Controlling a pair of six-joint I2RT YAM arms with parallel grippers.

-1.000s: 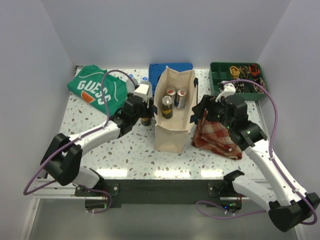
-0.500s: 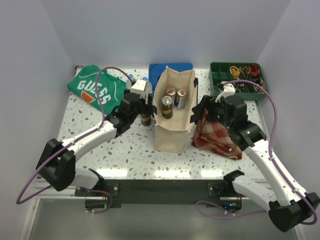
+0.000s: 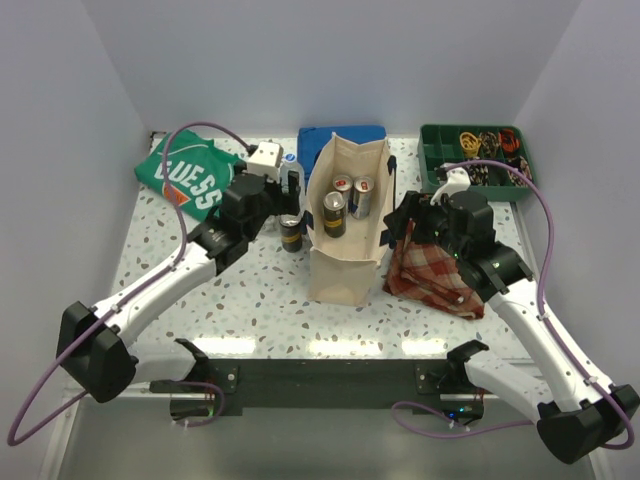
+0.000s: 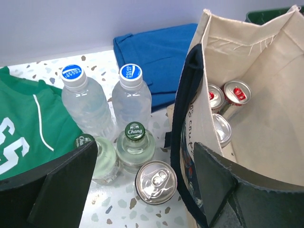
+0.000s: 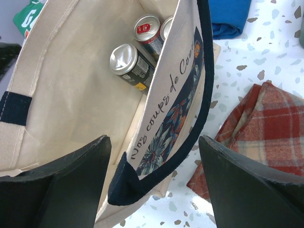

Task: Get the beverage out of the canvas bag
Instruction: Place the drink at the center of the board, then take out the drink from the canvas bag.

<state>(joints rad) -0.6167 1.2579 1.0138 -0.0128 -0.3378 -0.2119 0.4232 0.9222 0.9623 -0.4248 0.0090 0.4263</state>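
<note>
The cream canvas bag stands upright mid-table with navy handles. Inside it are a dark can and two red-topped cans; they also show in the right wrist view. Another dark can stands on the table just left of the bag, seen from above in the left wrist view. My left gripper is open and empty, raised above that can. My right gripper is open, its jaws straddling the bag's right wall and navy handle.
Two green Chang bottles and two blue-capped water bottles stand left of the bag. A green shirt lies far left, a folded blue cloth behind the bag, a red plaid cloth right, and a green tray at back right.
My left gripper has lifted and drawn back from the dark can, which now stands alone on the table beside the bag. The right arm has not moved.
</note>
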